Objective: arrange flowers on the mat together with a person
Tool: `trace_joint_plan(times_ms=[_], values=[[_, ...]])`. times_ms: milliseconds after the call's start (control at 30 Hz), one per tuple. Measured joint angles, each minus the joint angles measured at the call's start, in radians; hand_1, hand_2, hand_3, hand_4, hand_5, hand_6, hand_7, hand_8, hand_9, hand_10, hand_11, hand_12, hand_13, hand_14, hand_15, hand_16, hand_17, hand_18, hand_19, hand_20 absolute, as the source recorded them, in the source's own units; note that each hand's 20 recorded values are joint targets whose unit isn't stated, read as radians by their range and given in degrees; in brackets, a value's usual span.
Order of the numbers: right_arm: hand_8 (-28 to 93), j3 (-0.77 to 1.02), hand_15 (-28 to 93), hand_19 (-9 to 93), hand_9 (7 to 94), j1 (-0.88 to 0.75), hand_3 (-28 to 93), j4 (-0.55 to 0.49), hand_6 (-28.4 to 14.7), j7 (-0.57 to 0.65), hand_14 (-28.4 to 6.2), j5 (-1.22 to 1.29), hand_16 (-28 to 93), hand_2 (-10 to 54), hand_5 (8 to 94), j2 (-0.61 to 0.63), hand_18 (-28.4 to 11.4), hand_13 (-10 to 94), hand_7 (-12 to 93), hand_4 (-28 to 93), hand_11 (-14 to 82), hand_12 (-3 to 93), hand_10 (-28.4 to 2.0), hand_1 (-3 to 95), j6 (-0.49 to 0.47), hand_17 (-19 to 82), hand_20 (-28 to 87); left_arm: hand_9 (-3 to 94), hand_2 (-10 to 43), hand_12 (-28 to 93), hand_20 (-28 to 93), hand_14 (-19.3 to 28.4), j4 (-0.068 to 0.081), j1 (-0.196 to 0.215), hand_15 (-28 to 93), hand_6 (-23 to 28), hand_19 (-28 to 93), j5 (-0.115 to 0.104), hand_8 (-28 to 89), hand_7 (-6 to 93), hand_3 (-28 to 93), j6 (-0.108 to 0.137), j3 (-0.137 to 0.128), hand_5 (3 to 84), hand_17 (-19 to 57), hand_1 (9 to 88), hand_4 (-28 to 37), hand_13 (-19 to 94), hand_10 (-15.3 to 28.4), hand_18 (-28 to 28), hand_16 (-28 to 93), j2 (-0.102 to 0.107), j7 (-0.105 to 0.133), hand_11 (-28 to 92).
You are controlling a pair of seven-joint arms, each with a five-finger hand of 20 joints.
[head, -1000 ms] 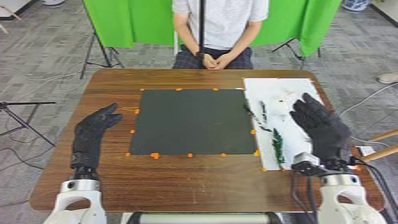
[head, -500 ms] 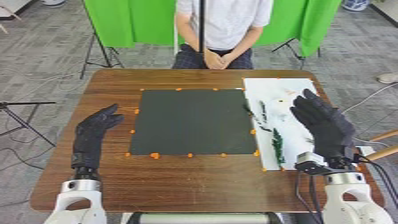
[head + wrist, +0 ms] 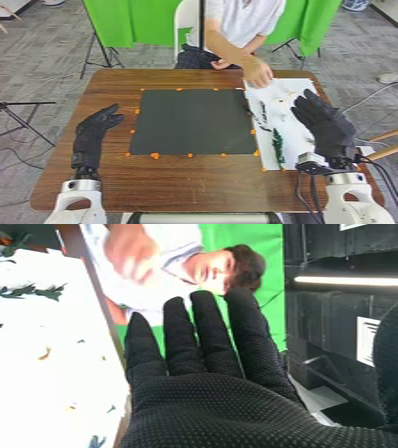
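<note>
Head view: on the brown desk (image 3: 195, 185), the green sprig (image 3: 278, 146) lies at the near end of the white sheet (image 3: 295, 135), right of the dark mat (image 3: 191, 122). Dark stems (image 3: 263, 112) lie farther along its left side. A person's hand (image 3: 258, 72) reaches to the sheet's far left corner; whether it touches I cannot tell. The right robot hand (image 3: 322, 122), at the sheet's right edge, is released, fingers straight. Left of the mat, the left robot hand (image 3: 94, 131) is released too, holding nothing.
</note>
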Motion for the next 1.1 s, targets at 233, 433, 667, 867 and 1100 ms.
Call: trace_joint_plan(times_ms=[233, 433, 667, 867, 1100], values=[[-8, 0.005, 10, 2, 39.8, -0.001, 75, 0.000, -4.5, 0.002, -12.1, 0.000, 6, -3.5, 41.3, 0.000, -14.1, 29, 7, -19, 3.9, 10.4, -15.3, 7.9, -0.005, 16, 21, 51.6, 3.6, 14, 17, 17.8, 0.000, 0.000, 21, 3.1, 9, 0.000, -7, 15.4, 66, 0.000, 0.000, 50.2, 9.5, 26.8, -20.7, 40, 15.0, 11.4, -1, 0.000, 0.000, 23], [-8, 0.009, 10, 2, 39.8, -0.002, 75, 0.000, -4.5, 0.002, -12.1, 0.000, 6, -3.5, 41.3, 0.000, -14.1, 29, 7, -19, 3.9, 10.5, -15.3, 7.9, -0.009, 16, 21, 51.6, 3.6, 14, 17, 17.9, 0.000, 0.000, 21, 3.1, 9, 0.000, -7, 15.5, 66, 0.000, 0.000, 50.2, 9.4, 26.9, -20.7, 40, 15.0, 11.4, -1, 0.000, 0.000, 23], [-8, 0.029, 10, 2, 39.8, -0.011, 75, 0.000, -4.5, 0.002, -12.1, -0.001, 6, -3.3, 41.4, -0.006, -14.1, 29, 7, -19, 3.9, 10.5, -15.3, 8.1, -0.031, 16, 21, 51.6, 3.8, 14, 17, 17.9, 0.000, -0.003, 22, 3.1, 9, 0.000, -7, 15.4, 66, 0.000, 0.000, 50.3, 9.4, 26.9, -20.9, 40, 15.0, 11.4, -1, 0.000, 0.000, 23], [-8, 0.037, 10, 1, 39.8, -0.020, 75, -0.001, -4.5, 0.002, -12.1, -0.002, 6, -3.3, 41.4, -0.010, -14.1, 29, 7, -19, 3.9, 10.4, -15.3, 8.2, -0.040, 16, 21, 51.7, 3.8, 14, 17, 17.9, 0.000, -0.002, 22, 3.2, 9, 0.000, -7, 15.3, 66, 0.000, -0.001, 50.3, 9.4, 26.9, -20.8, 40, 15.1, 11.4, -1, 0.000, -0.001, 23], [-8, 0.048, 10, 1, 39.7, -0.027, 74, -0.002, -4.5, 0.001, -12.1, -0.004, 6, -3.3, 41.4, -0.014, -14.1, 29, 7, -19, 3.9, 10.4, -15.2, 8.2, -0.052, 16, 21, 51.7, 3.8, 14, 17, 17.9, 0.000, -0.002, 22, 3.2, 9, 0.000, -7, 15.4, 66, 0.000, -0.002, 50.2, 9.4, 26.9, -20.9, 40, 15.0, 11.4, -1, 0.001, -0.003, 23]])
